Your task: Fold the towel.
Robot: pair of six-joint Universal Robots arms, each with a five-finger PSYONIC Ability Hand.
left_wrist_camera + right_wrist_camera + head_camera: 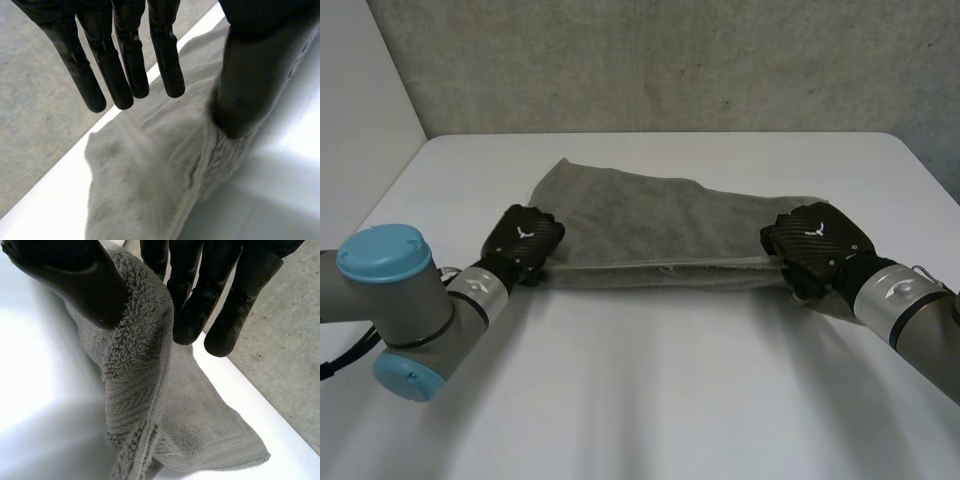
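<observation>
A grey towel (pixel 660 225) lies folded in a long band across the white table (pixel 650 390). My left hand (pixel 523 240) is at the towel's left end, on its near edge. In the left wrist view its fingers (pixel 125 65) are straight and spread above the towel (pixel 150 180), while the thumb tip rests against the cloth's edge. At the towel's right end, my right hand (pixel 815 240) pinches the near corner. In the right wrist view the towel's thick edge (pixel 135 350) is squeezed between thumb and curled fingers (pixel 220 285) and hangs down from them.
The table's far edge (pixel 670 135) runs just behind the towel, with a grey wall (pixel 670 60) beyond it. Bare white tabletop lies between the towel and me.
</observation>
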